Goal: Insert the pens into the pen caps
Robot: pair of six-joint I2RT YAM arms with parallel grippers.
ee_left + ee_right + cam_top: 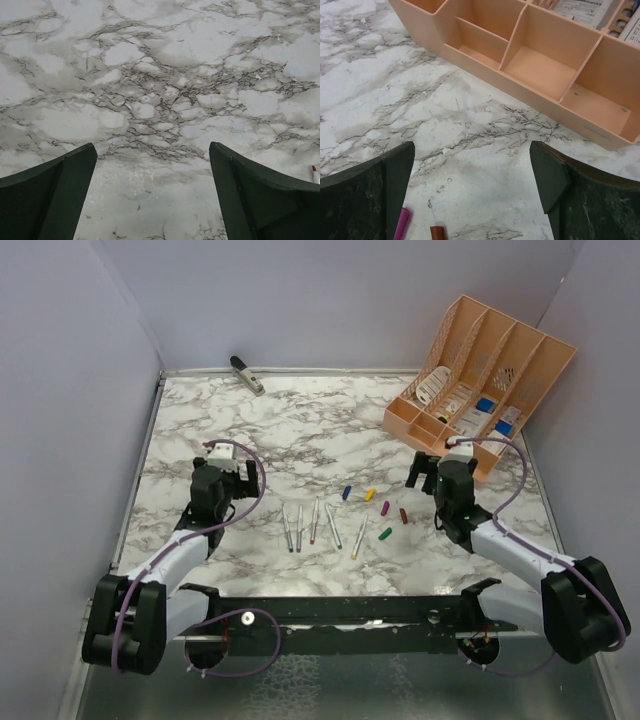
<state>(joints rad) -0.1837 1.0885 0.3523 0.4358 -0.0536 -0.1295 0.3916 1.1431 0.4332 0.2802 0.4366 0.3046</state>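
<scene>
Several thin silvery pens (pixel 315 521) lie side by side on the marble table, between the two arms. Just right of them the pen caps are scattered: blue (pixel 347 492), yellow (pixel 370 494), purple (pixel 386 508), red (pixel 404 515) and green (pixel 385 534). My left gripper (pixel 228 452) stands open over bare marble, left of the pens and apart from them. In the left wrist view its jaws (pixel 152 147) hold nothing; a red pen tip (pixel 315 173) peeks in at the right edge. My right gripper (pixel 438 456) is open too, beyond the caps. The right wrist view shows the purple cap (pixel 402 223) and red cap (pixel 438 233) by its jaws (pixel 471 145).
An orange organizer (pixel 452 330) with blue and white items stands at the back right, its front wall (pixel 540 98) close ahead of the right gripper. A dark-and-white clip-like object (pixel 247 375) lies at the far edge, back left. Grey walls enclose the table.
</scene>
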